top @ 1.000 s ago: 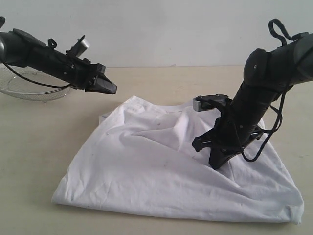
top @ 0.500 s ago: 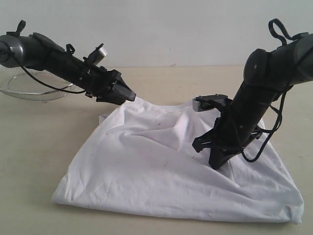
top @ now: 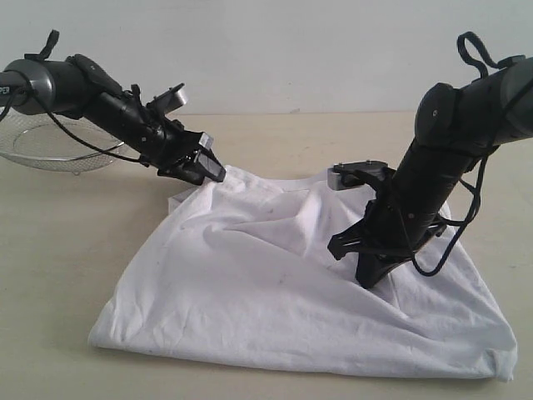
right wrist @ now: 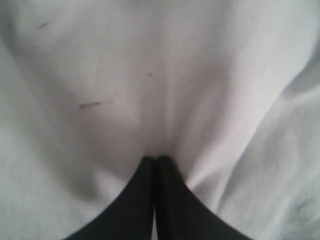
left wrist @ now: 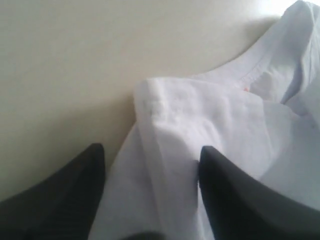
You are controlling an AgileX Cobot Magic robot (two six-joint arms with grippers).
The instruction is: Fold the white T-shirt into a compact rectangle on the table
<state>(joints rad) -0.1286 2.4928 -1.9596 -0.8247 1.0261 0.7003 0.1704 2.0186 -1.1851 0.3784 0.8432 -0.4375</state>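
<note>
The white T-shirt [top: 275, 283] lies rumpled on the pale table [top: 75, 242], its lettering hidden. My left gripper [top: 208, 171] hovers at the shirt's far left corner. In the left wrist view this gripper [left wrist: 150, 152] is open, and a folded edge of the white T-shirt [left wrist: 210, 115] runs between its fingers [left wrist: 225, 190]; a small orange tag [left wrist: 245, 89] shows at the neckline. My right gripper [top: 366, 282] points down onto the shirt's right half. Its fingertips [right wrist: 155, 159] are shut on a pucker of the white T-shirt [right wrist: 150, 65], which has a few dark specks.
A round wire-mesh basket [top: 42, 148] stands at the far left of the table, behind the left arm. Bare table [left wrist: 75, 60] lies beside the shirt's left edge. A white wall backs the table.
The left gripper has come rightward and down from above the bare table to the shirt's far left corner. The right arm and the shirt have stayed still.
</note>
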